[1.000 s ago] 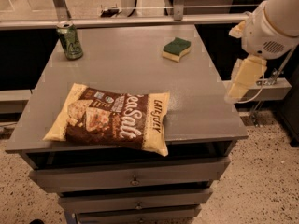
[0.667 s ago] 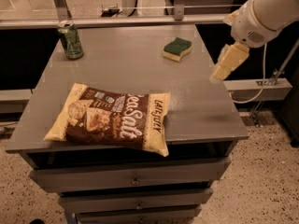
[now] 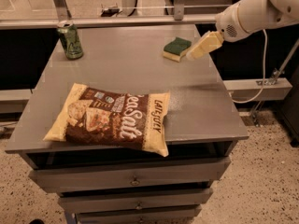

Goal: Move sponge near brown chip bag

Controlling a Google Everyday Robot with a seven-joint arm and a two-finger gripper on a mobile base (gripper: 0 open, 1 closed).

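Saw the gripper (image 3: 192,55) shifted since the earlier views. Had placed it a second before outside the right edge of the bench (image 3: 131,73), about level with the middle of that edge. Placed it a little later over that same edge, further back. Found it now above the top near the far right corner, angled down and leftward from the white arm (image 3: 254,10), its cream tip just beside the right side of the sponge (image 3: 176,48). Could not tell whether touching the sponge or merely close. Could not tell either whether the pincer was spread or pressed together.

Noted no change in the rest. Found the sponge lying flat, green side up, toward the far right corner, as before. Found the brown chip bag (image 3: 112,118) flat near the front edge, left of centre, one corner overhanging that edge, well apart from the sponge. Found the green can (image 3: 71,41) upright at the far left corner.

Counted one sponge, one chip bag, one can, one gripper. Counted three drawer fronts (image 3: 135,180) beneath the top, and one white cable (image 3: 262,64) hanging off beyond the right edge.
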